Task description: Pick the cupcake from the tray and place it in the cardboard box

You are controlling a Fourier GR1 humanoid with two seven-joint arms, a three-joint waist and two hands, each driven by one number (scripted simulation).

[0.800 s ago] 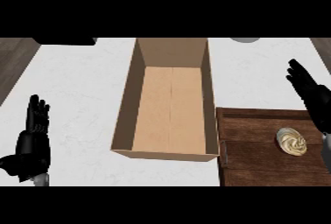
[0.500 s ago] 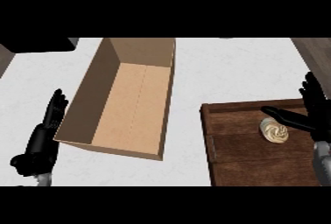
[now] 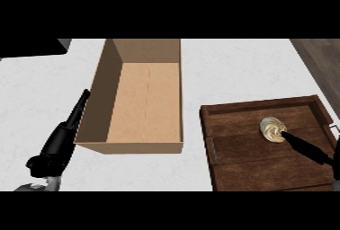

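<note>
A pale cream cupcake [image 3: 271,129] lies on the dark wooden tray [image 3: 246,148] at the right. My right hand [image 3: 306,148] comes in from the right edge, and its straight fingers reach the cupcake's lower right side with the tips touching it. An open cardboard box [image 3: 145,101] with nothing in it stands left of the tray. Beside the box's left wall my left hand [image 3: 61,139] rests open, seen edge-on with fingers pointing up.
The white counter [image 3: 232,72] spreads around the box and tray. A dark wooden strip [image 3: 322,58] runs along the far right. A dark object [image 3: 30,47] sits at the top left corner.
The view has swung, so box and tray sit further left and slightly higher. My right hand has come down from beside the tray to touch the cupcake. The left hand now shows edge-on.
</note>
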